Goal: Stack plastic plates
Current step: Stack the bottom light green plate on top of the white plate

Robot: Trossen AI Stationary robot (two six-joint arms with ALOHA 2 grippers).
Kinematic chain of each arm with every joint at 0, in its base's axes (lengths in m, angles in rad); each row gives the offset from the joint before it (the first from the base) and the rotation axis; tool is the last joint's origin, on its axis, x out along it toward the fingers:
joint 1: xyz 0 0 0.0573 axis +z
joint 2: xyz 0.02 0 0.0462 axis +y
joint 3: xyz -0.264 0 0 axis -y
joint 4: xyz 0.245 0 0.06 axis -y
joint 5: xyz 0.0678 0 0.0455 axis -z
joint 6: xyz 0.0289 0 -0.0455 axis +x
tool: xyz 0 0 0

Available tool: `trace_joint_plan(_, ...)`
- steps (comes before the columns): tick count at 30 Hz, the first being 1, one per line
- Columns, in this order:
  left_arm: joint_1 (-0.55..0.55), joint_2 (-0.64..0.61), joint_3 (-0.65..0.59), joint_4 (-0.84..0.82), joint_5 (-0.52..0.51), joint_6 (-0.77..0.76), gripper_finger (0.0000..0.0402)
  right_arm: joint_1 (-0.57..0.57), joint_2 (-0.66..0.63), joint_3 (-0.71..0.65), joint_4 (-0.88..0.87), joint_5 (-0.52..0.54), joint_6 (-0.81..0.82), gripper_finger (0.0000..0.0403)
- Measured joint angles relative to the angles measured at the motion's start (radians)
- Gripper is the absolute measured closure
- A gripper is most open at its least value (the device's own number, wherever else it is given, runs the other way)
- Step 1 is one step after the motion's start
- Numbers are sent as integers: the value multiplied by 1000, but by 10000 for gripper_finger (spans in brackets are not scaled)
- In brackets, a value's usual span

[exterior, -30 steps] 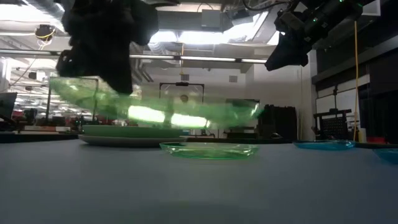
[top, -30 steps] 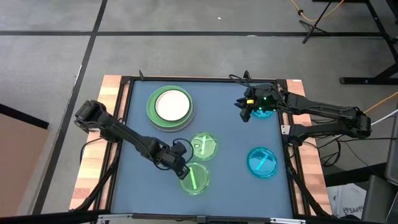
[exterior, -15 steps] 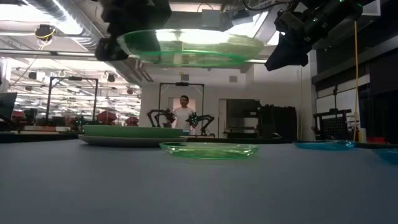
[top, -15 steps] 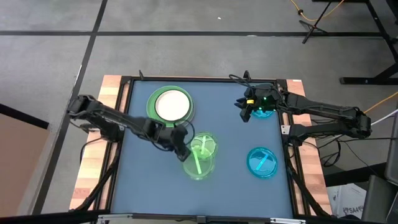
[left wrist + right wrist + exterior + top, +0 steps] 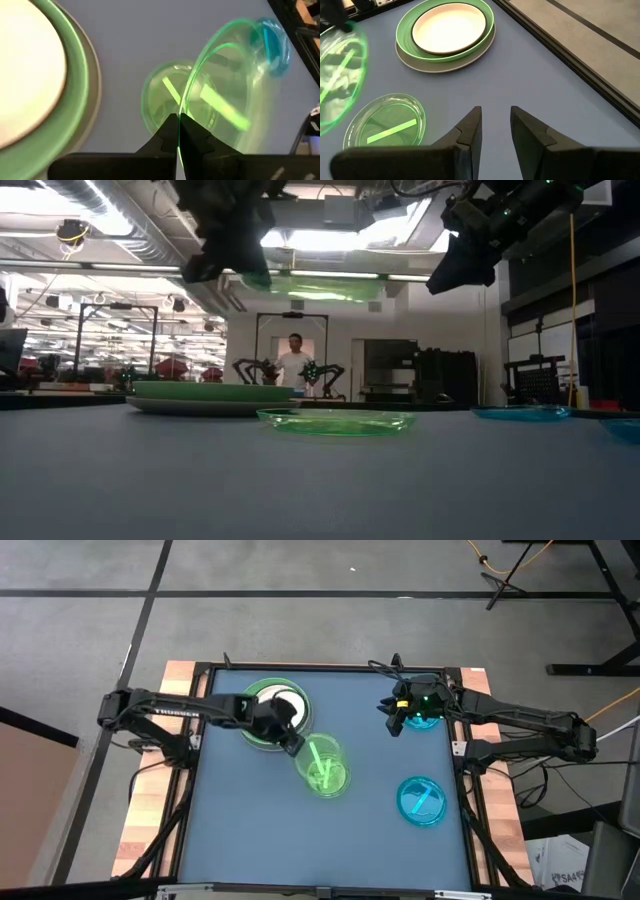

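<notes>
Pinching the rim of a small translucent green plate (image 5: 322, 766), the left gripper (image 5: 290, 743) held it in the air over the middle of the blue table (image 5: 370, 825), its fingers (image 5: 167, 131) pressed together on the plate's edge. In the left wrist view that plate (image 5: 227, 87) hung tilted and blurred above a second small translucent green plate (image 5: 172, 102), which lay flat on the table. From above the two overlapped, but the lying one was only partly beneath the held one and still clearly visible. Just beside the left gripper, toward the far left of the table, sat the stack: a white plate (image 5: 277, 705) inside a light green plate (image 5: 252, 728), with a grey plate (image 5: 480, 49) showing as a rim beneath them in the right wrist view. The right gripper (image 5: 394, 721) hovered above the far right part of the table, its fingers (image 5: 470, 127) parted with nothing between them, next to a small translucent cyan plate (image 5: 428, 718). Another small translucent cyan plate (image 5: 421, 801) lay near the table's right edge, closer to the front. In the low view a person (image 5: 293, 365) stood in the room beyond the table.
</notes>
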Motion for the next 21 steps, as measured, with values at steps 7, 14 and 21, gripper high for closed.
trace_joint_plan(7, 177, -20, 0, -30, 86, 145, 402, 0, 0, 0, -2, 0, 0, 311)
trace_joint_plan(14, 380, -23, 0, -116, 145, 272, 401, 0, 0, 0, -5, 0, -2, 311)
trace_joint_plan(21, 586, -23, 0, -157, 137, 385, 401, 0, 0, 0, -5, 0, -2, 311)
